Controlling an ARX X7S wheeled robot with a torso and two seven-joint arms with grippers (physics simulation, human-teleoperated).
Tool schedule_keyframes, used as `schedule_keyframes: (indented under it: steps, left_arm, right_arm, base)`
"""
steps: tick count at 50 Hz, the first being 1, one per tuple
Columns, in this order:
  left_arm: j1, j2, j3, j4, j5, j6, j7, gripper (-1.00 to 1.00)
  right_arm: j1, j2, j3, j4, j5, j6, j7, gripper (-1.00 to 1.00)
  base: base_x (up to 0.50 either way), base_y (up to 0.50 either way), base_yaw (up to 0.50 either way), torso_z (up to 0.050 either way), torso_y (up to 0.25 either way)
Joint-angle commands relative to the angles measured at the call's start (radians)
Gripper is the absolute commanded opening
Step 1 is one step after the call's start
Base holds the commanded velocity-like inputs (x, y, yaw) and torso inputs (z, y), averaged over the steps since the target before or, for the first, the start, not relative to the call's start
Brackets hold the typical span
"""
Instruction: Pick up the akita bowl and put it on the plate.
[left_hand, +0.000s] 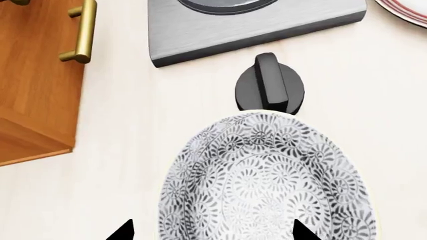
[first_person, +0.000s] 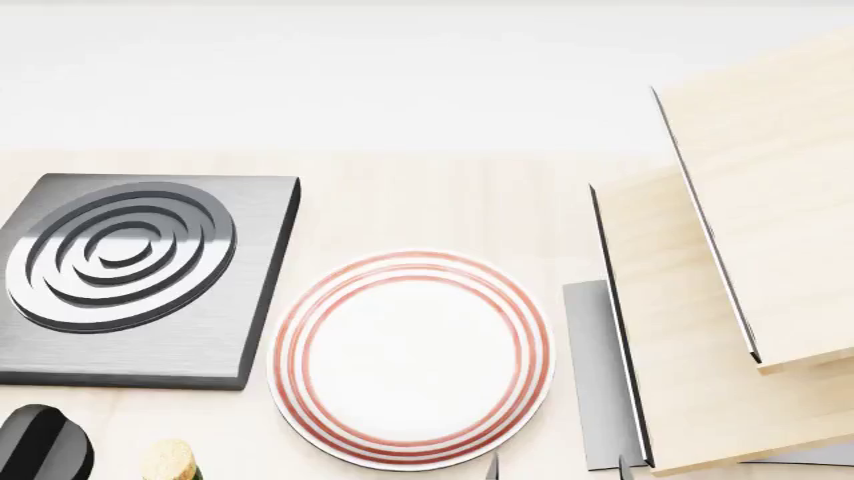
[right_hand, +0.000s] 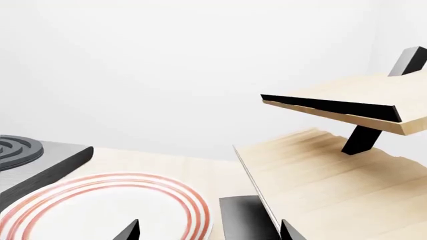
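Left gripper spread wide, black fingertips either side of the akita bowl's near part, nothing clamped yet. That bowl is deep and round, crowded with grey-and-white flower swirls, pale at the rim, sitting on the pale counter right against a black knob. Beyond the knob, the grey burner. Right gripper also open and empty, in front of the plate, white with thin red rings, lying bare just beside the burner.
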Motion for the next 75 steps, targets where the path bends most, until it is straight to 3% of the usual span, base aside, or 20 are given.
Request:
schedule_keyframes:
  steps: [1,25,40,75]
  left_arm:
    - [0.063,0.027,-0.032,0.001,0.077,0.038,0.048,1.00]
    - [0.163,0.075,-0.129,0.006,0.166,0.062,0.113,1.00]
    - [0.213,0.073,-0.036,-0.033,0.242,0.121,0.110,1.00]
    - [0.149,0.076,0.137,-0.099,0.270,0.224,0.078,1.00]
  right_arm:
    - [0.005,0.000,-0.007,0.013,0.000,-0.003,0.004,1.00]
    - [0.012,0.003,-0.019,0.025,0.001,-0.003,0.013,1.00]
    - [0.019,0.004,-0.029,0.041,0.003,-0.006,0.013,1.00]
    - [0.027,0.006,-0.050,0.065,0.007,-0.017,0.021,1.00]
  base:
    - [0.00,0.00,0.00,0.000,0.000]
    - [0.00,0.00,0.00,0.000,0.000]
    - [0.00,0.00,0.00,0.000,0.000]
    - [0.00,0.00,0.00,0.000,0.000]
